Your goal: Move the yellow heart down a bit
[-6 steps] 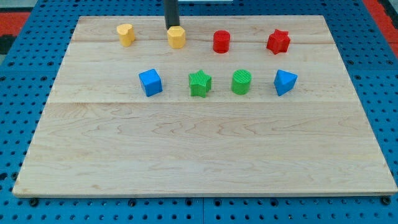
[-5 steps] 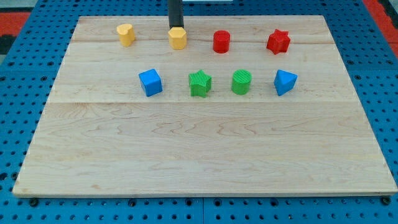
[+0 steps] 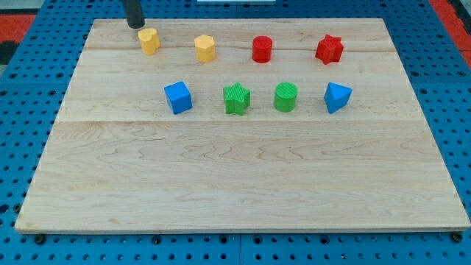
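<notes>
My tip [image 3: 135, 26] sits near the view's top, on the left part of the wooden board [image 3: 235, 184]. The rod goes up out of the picture, so most of it is cut off. There is no gripper here, only the rod, so nothing can open or pinch.

The yellow heart [image 3: 149, 41] is in the top row, the block farthest to the view's left. My tip is just above it and a little to its left. They are very close, but it is hard to tell if they touch.

Next in the top row, going right, come a yellow block [image 3: 205, 48] with flat sides, a red cylinder [image 3: 262, 49] and a red star [image 3: 329, 49].

The row below has a blue cube [image 3: 178, 97], a green star [image 3: 236, 99], a green cylinder [image 3: 285, 97] and a blue block [image 3: 337, 96] with slanted faces. Its true shape is hard to make out.

All the blocks stand apart from each other. The board lies on a blue table [image 3: 22, 147] full of small holes. A bit of red shows in the top corners, cut off by the picture's edge.
</notes>
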Robot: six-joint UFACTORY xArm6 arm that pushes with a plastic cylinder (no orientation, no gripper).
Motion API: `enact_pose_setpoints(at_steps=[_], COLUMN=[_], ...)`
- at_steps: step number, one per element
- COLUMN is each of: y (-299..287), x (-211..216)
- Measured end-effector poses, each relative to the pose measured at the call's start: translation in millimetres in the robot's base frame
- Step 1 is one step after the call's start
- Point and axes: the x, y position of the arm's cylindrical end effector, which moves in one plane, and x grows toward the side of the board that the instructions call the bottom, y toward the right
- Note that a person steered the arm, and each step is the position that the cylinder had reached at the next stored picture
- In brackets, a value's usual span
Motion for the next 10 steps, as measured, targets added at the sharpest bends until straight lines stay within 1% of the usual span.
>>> enact_pose_setpoints(at_steps=[1, 2, 3, 4, 5, 6, 9, 10], y=[-15, 16, 33, 32, 15, 12, 15, -23], x=[16, 10, -1, 11, 23, 42, 59, 82])
